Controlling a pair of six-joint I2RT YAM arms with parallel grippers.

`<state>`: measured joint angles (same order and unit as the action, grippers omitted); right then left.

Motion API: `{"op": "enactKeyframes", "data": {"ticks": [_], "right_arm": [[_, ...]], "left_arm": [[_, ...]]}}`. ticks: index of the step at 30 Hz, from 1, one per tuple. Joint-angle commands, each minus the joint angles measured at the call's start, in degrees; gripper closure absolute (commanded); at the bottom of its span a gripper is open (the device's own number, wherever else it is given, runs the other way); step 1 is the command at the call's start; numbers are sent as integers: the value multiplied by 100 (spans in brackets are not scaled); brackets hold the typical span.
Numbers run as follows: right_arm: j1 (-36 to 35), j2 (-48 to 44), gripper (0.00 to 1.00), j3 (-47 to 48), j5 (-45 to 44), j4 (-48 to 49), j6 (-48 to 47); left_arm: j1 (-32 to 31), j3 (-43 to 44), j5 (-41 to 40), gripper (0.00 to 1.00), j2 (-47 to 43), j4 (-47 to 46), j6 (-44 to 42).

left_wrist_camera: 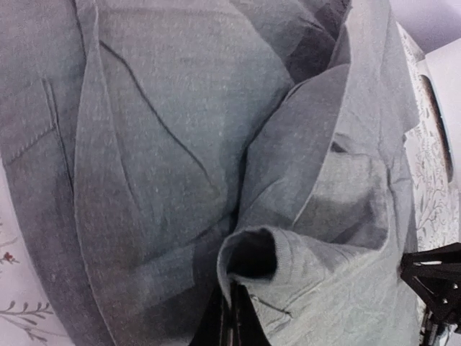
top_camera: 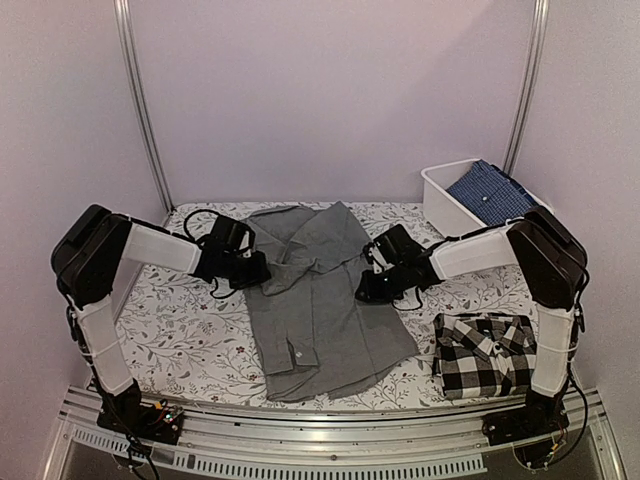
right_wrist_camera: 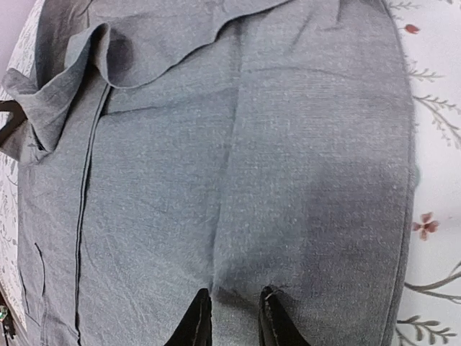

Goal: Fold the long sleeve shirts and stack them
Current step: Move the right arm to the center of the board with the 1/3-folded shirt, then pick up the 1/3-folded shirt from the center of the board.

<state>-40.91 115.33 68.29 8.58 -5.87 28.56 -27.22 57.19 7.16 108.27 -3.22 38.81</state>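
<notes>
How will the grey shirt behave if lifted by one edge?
Probably floppy: the grey shirt bunches into a loose loop at the left hand. Likely light, thin cloth, going by its soft creases. Pushed, it would probably wrinkle rather than slide whole.

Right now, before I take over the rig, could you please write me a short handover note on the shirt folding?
Left gripper: shut on a bunched fold at the grey shirt's left edge.
Right gripper: well in from the shirt's right edge, fingers slightly apart with grey cloth between them. I cannot tell whether it grips.
Grey shirt: mid-table, loosely spread, not yet a neat rectangle.
Checked shirt: folded, at the near right of the table.
A blue patterned garment lies in the white bin at the back right.
Done: checked shirt folded.
Left: finish folding the grey shirt, then stack the two.
</notes>
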Motion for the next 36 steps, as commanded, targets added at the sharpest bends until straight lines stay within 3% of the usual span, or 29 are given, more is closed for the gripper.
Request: {"op": "enactKeyframes", "data": {"ticks": [1, 8, 19, 36], "right_arm": [[3, -306, 74, 19, -323, -859, -312], [4, -1449, 65, -584, -813, -1206, -101], [-79, -2883, 70, -2061, -1048, -1715, 721], [-716, -2652, 80, -2461, -1638, -2336, 1608]], "left_arm": [[59, 544, -146, 100, 13, 255, -272], [67, 1744, -276, 100, -56, 1043, -1358], [238, 3517, -884, 100, -15, 1997, -2683], [484, 4384, -946, 100, -55, 2363, -3188]]}}
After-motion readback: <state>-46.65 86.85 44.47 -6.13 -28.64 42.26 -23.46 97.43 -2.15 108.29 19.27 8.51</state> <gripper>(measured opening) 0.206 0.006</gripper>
